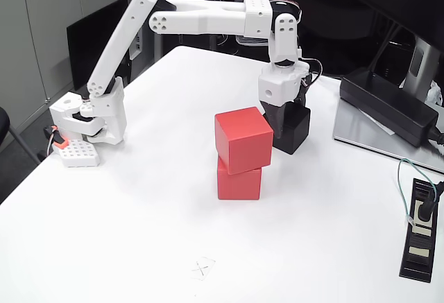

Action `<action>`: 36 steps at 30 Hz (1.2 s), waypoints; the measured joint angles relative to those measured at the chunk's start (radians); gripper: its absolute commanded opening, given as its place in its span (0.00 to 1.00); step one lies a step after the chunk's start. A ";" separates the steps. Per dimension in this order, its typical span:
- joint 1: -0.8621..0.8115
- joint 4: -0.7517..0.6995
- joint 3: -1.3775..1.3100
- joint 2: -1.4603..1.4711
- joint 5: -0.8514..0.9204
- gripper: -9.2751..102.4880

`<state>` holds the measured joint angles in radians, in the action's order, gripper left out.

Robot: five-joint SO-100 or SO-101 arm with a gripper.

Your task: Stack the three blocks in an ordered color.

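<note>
In the fixed view, a white arm reaches from its base at the left edge of the white counter past two red blocks stacked at centre, the upper one twisted and overhanging the lower. Just right, its fingers come down over a black block on the counter; their grip cannot be judged. A black power brick lies far right.

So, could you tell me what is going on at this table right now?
A white robot arm is stacking cubes. Two red cubes are already stacked, the upper red cube sitting twisted on the lower red cube. The claw has reached down onto the black cube just behind them; whether it is gripping the cube cannot be told.
</note>
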<state>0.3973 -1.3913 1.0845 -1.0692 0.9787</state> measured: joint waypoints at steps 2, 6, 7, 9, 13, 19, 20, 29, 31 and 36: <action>0.000 0.000 0.000 -0.002 0.000 0.16; -0.002 -0.002 0.002 -0.038 0.000 0.16; -0.003 -0.002 0.002 -0.058 0.000 0.16; -0.003 -0.002 0.002 -0.098 0.000 0.16; -0.003 -0.023 0.002 -0.169 0.000 0.16; -0.003 -0.101 0.002 -0.253 0.000 0.16; -0.003 -0.112 0.002 -0.272 0.000 0.16; -0.003 -0.155 0.003 -0.456 0.000 0.16; -0.003 -0.183 0.003 -0.500 0.000 0.16; -0.020 -0.192 0.003 -0.611 0.000 0.16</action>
<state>0.3774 -1.5831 1.0876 -1.6797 0.9787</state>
